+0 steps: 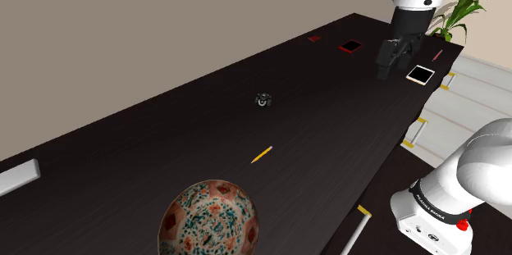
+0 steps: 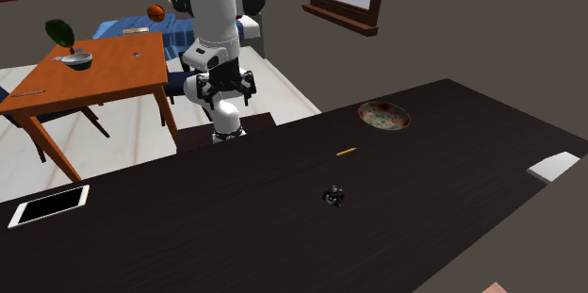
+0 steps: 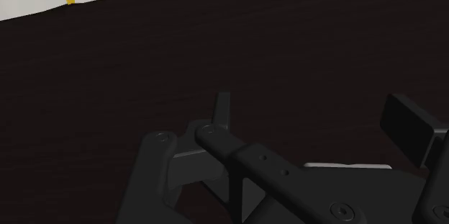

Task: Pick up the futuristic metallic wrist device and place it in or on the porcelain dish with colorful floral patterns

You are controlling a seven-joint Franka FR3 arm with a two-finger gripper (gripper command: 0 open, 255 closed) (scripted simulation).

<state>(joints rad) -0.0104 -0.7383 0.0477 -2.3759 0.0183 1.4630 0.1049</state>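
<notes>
Black pincer [image 1: 387, 73] of mine is hanging wide open over the dark table [image 1: 164, 130], gripping nothing, near a tablet [image 1: 420, 75]. Device [image 1: 263, 100] is lying mid-table, well apart from me. Pencil [image 1: 262, 154] is lying between it and the dish [image 1: 209, 219].

In the shoulder view the wrist device [image 1: 263, 100] lies mid-way along the table [image 1: 148, 138], the pencil [image 1: 262, 154] lies nearer the camera, and the dish [image 1: 208, 219] nearer again at the bottom edge, all well apart, with a flat slab [image 1: 18, 176] on the table at far left. The tablet [image 1: 420, 75] lies by the table's edge at upper right, the gripper [image 1: 392, 63] hangs above the table just left of it, a flat pad [image 1: 351, 47] and a smaller flat item [image 1: 314, 38] lie farther back, and a plant [image 1: 455, 11] stands behind the table's end. In the second exterior view the pencil lies between dish and wrist device, the tablet at far left, the slab at far right.
</notes>
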